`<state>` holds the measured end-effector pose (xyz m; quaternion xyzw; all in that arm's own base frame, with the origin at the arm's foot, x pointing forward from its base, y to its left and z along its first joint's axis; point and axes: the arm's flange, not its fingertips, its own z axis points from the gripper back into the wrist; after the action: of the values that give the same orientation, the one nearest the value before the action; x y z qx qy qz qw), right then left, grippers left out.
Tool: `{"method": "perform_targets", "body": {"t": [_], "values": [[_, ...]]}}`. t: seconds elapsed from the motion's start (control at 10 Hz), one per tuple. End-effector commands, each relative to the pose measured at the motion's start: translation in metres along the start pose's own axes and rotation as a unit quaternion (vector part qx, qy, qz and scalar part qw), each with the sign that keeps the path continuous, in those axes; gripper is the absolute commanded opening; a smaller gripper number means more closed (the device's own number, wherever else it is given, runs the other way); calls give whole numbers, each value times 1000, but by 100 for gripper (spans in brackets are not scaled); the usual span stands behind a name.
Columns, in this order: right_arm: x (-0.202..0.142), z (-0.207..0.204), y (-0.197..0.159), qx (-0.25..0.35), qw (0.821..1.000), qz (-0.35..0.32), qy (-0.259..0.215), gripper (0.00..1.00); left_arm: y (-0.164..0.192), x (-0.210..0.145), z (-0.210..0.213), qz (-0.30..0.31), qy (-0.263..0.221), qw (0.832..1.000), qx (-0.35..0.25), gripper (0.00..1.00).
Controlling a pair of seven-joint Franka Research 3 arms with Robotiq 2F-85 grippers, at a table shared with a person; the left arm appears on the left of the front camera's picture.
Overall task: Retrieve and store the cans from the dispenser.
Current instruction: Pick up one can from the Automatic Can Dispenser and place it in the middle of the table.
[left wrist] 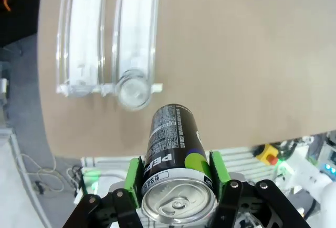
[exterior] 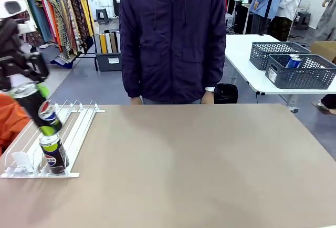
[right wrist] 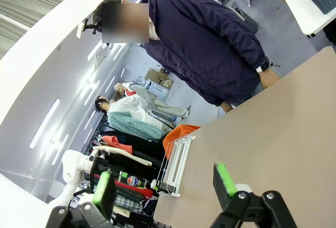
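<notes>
Black Pepsi can (left wrist: 173,144) with a lime-green rim: clamped near its silver top between the green pads of the left gripper (left wrist: 177,178) and held tilted above the table (exterior: 199,165), base pointing down toward the dispenser (exterior: 79,128). The dispenser lies flat at the table's far left corner, lanes running away from the robot. A second black can (exterior: 53,154) stands upright at the stopper end of one lane, lower than the held can's base and off to its side. The two look very close in the front view, but do not touch. In the front view the held can overlaps the rails behind it. An orange object (exterior: 10,123) sits at the left edge, just beside the rack. The right gripper (right wrist: 165,186) has its jaws spread wide above the bare tabletop, well apart from the rack. A person (exterior: 170,39) in a dark jacket stands at the far edge, well apart from the dispenser. Behind, to the right, two dark lattice baskets (exterior: 299,68) rest on a white table (exterior: 241,54), with blue cans (exterior: 293,61) in the nearer one.
</notes>
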<state>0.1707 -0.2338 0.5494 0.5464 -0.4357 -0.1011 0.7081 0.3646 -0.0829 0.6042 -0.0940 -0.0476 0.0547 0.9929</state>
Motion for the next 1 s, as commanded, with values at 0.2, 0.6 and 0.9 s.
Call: {"method": "perform_targets", "body": {"t": [0.2, 0.6, 0.9], "values": [[3, -3, 2, 13, 1000, 12, -10, 100, -173, 44, -69, -55, -35, 998, -4, 0], [3, -3, 2, 13, 1000, 12, -10, 100, -308, 54, -198, -124, -70, 990, 22, 0], [3, -3, 2, 13, 1000, 12, -10, 100, -326, 45, -248, -157, -30, 984, 82, 0]]}}
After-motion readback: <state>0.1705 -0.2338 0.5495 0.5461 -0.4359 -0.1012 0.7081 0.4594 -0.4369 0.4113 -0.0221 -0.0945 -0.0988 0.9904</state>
